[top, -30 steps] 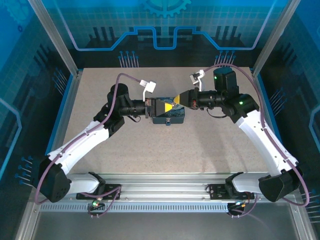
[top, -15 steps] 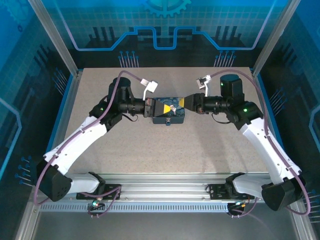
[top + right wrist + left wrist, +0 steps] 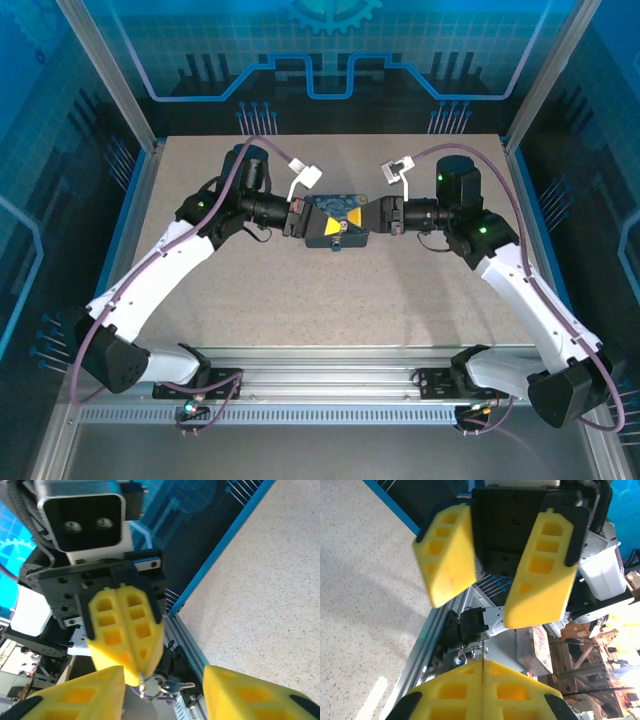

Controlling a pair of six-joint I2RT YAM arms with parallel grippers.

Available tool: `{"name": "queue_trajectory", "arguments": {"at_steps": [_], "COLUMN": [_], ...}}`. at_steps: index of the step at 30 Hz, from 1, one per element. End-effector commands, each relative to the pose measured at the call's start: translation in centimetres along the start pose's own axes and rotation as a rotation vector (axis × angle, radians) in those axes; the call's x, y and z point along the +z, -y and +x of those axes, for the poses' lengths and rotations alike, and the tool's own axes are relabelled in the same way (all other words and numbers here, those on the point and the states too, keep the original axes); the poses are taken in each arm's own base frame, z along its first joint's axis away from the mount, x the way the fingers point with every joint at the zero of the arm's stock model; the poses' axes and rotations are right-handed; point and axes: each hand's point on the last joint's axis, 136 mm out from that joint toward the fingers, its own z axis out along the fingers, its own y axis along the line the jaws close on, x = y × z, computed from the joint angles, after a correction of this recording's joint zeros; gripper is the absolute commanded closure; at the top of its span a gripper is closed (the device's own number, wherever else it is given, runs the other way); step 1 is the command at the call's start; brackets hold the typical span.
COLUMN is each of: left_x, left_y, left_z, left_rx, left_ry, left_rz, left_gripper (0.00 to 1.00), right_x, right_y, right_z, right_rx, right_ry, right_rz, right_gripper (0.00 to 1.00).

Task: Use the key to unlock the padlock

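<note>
Right claw (image 3: 487,605) now apart, unlike before; left claw (image 3: 136,674) tight on, apparently, the key ring (image 3: 162,686).

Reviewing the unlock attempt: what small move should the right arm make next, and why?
Probably close the right gripper on the key: in the right wrist view it dangles between those open jaws, hanging from the key ring that the shut left gripper pinches.

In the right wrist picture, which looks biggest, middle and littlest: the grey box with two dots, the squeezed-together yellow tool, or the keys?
Grey box and the shut left tool: about alike, too close to rank.
Keys: clearly smallest, dangling at that tool's tip.
</note>
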Motion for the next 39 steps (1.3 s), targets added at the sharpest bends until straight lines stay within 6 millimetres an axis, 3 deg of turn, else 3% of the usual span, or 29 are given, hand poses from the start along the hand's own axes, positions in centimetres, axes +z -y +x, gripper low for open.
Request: {"name": "queue_trajectory", "arguments": {"at_steps": [1, 7, 10, 16, 19, 27, 29, 36, 37, 39], "left_x": [-0.3, -0.3, -0.3, -0.6, -0.7, -0.9, -0.9, -1.2, -1.3, -1.6], "left_y": [1.3, 1.5, 1.6, 1.7, 1.8, 2.1, 2.1, 2.2, 2.0, 1.6], "left_z": [-0.2, -0.4, -0.3, 0.1, 0.2, 0.5, 0.5, 0.3, 0.2, -0.3], "left_rx": [0.024, 0.033, 0.034, 0.043, 0.045, 0.057, 0.059, 0.064, 0.058, 0.044], "left_ry": [-0.013, -0.005, -0.006, -0.002, -0.002, -0.005, -0.006, 0.0, 0.004, 0.029], "left_rz": [0.041, 0.047, 0.049, 0.046, 0.046, 0.043, 0.044, 0.037, 0.03, 0.012], "left_gripper": [1.0, 1.0, 1.0, 1.0, 1.0, 1.0, 1.0, 1.0, 0.99, 0.83], "right_x": [0.1, 1.2, 1.7, 1.3, 1.0, 0.5, 0.5, 0.2, 0.2, 0.1], "right_y": [-2.1, -2.6, -2.8, -3.4, -3.8, -4.1, -4.1, -4.2, -4.1, -3.7], "right_z": [0.4, 1.5, 1.7, 1.6, 1.5, 1.4, 1.5, 1.6, 1.6, 1.5], "right_rx": [-0.062, -0.077, -0.08, -0.101, -0.112, -0.117, -0.12, -0.145, -0.149, -0.16], "right_ry": [-0.019, -0.081, -0.093, -0.092, -0.09, -0.089, -0.093, -0.098, -0.095, -0.087], "right_rz": [-0.074, -0.081, -0.093, -0.096, -0.098, -0.1, -0.106, -0.082, -0.072, -0.043], "right_gripper": [0.59, 0.59, 0.67, 0.82, 0.79, 0.83, 0.92, 0.99, 1.0, 1.0]}}
